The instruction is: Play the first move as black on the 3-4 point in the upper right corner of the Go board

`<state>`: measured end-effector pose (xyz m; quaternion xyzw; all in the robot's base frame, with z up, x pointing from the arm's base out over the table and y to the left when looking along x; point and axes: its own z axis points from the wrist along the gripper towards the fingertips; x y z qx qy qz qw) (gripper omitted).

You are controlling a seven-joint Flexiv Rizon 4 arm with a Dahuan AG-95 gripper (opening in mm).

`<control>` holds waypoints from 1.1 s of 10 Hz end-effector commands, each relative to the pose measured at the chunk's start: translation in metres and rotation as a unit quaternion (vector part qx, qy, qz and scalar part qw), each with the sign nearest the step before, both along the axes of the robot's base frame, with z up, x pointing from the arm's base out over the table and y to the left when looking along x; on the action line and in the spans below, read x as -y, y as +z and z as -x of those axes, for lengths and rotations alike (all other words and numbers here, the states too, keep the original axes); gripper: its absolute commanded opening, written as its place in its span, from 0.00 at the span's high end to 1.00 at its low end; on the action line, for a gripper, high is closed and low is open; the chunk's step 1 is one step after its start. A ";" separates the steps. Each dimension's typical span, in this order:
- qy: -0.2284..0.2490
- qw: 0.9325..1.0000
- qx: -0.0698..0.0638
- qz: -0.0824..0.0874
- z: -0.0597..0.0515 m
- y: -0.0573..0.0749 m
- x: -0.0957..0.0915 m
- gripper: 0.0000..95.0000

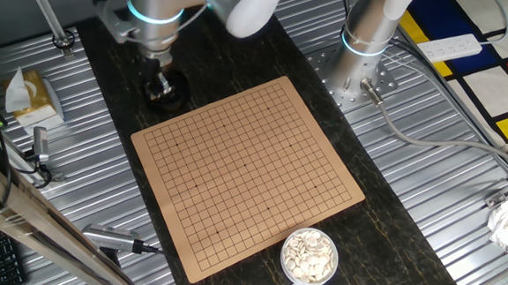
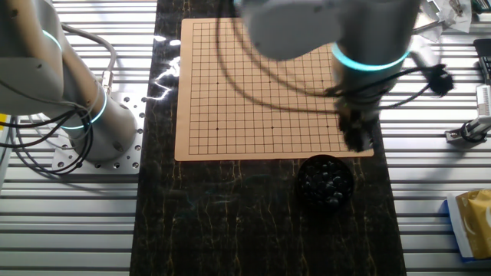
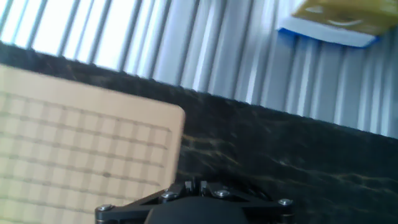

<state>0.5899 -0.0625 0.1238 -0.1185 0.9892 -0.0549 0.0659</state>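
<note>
We hung our end effector (image 1: 159, 85) near the bowl of black stones (image 2: 326, 181) beside the empty Go board (image 1: 243, 168); its jaws were nearly closed. A loose pinch could drop the slick stone.

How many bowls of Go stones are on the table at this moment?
2. The bowl of white stones sits off one corner of the Go board; the bowl of black stones sits off another corner, beside the gripper.
</note>
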 end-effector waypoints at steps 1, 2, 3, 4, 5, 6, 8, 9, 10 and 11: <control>-0.009 1.000 -0.007 -0.001 -0.005 0.001 -0.016 1.00; -0.016 1.000 -0.020 0.001 -0.009 0.002 -0.026 1.00; -0.021 0.999 -0.029 0.001 -0.011 0.002 -0.033 1.00; -0.025 0.999 -0.037 0.000 -0.013 0.003 -0.039 1.00; -0.038 0.998 -0.058 0.001 -0.016 0.004 -0.050 1.00; -0.044 0.997 -0.068 -0.001 -0.018 0.004 -0.057 1.00; -0.046 0.995 -0.084 -0.002 -0.019 0.005 -0.065 1.00; -0.048 0.995 -0.089 -0.002 -0.019 0.005 -0.065 1.00; -0.048 0.994 -0.095 -0.004 -0.019 0.005 -0.065 1.00; -0.051 0.994 -0.097 -0.005 -0.019 0.005 -0.065 1.00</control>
